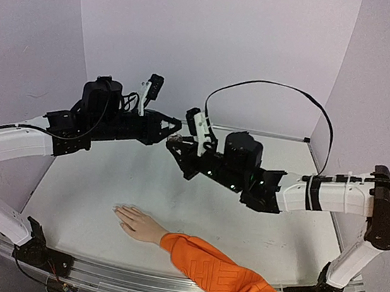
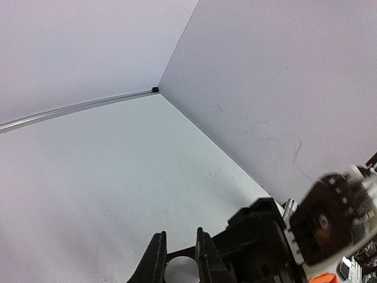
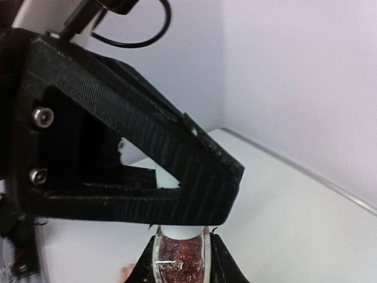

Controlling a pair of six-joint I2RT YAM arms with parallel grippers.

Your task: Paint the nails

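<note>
Whether the bottle point(image 3: 178, 264) carries a label or any writing cannot be told. Its clear glass body shows red glitter contents. The right gripper point(image 1: 176, 144) holds the bottle above the middle of the surface point(image 1: 105, 178), with its fingers point(image 3: 146, 265) pinching the glass on both sides. The left gripper point(image 1: 173, 125) meets it tip to tip from the left. Its fingers point(image 2: 158, 259) are pressed together on the white cap point(image 3: 177, 233) at the top of the bottle, and in the right wrist view the black frame of the left gripper hides most of that cap. The hand point(image 1: 136, 223) lies flat on the surface near the front edge, fingers pointing left, with the orange sleeve point(image 1: 225, 278) running off toward the lower right. The nails point(image 1: 119, 211) are at its fingertips and are barely distinguishable from the skin; they lie below and well apart from both grippers. A black cable point(image 1: 287, 87) arcs above the right arm. The back wall point(image 1: 215, 41), the left wall point(image 1: 23, 39) and the right wall point(image 1: 380, 83) enclose the surface on three sides, and a metal rail point(image 1: 128, 280) runs along the near edge. Bare surface lies between the grippers and the hand.
</note>
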